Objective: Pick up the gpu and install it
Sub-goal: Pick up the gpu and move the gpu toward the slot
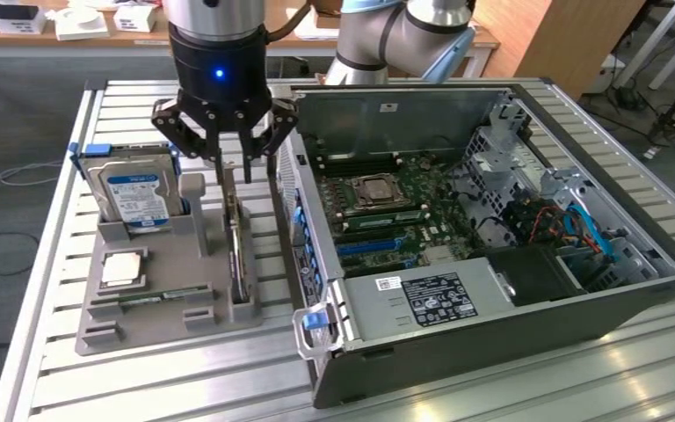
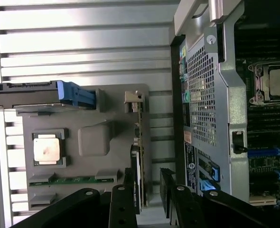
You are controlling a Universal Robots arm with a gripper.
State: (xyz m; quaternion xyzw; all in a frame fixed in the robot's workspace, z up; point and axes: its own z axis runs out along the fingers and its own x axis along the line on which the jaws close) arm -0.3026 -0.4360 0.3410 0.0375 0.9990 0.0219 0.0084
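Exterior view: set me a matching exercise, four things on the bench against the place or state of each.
Things:
1. gpu
2. hard drive
3. processor chip
4. gripper

Place or state:
A. lying flat in a square recess of the grey holder
B. open, over the card that stands on edge
C. standing on edge in the holder's slot nearest the computer case
D. upright, blue and white label showing, on the holder's side at the exterior view's left

Pairs: 1-C, 2-D, 3-A, 4-B
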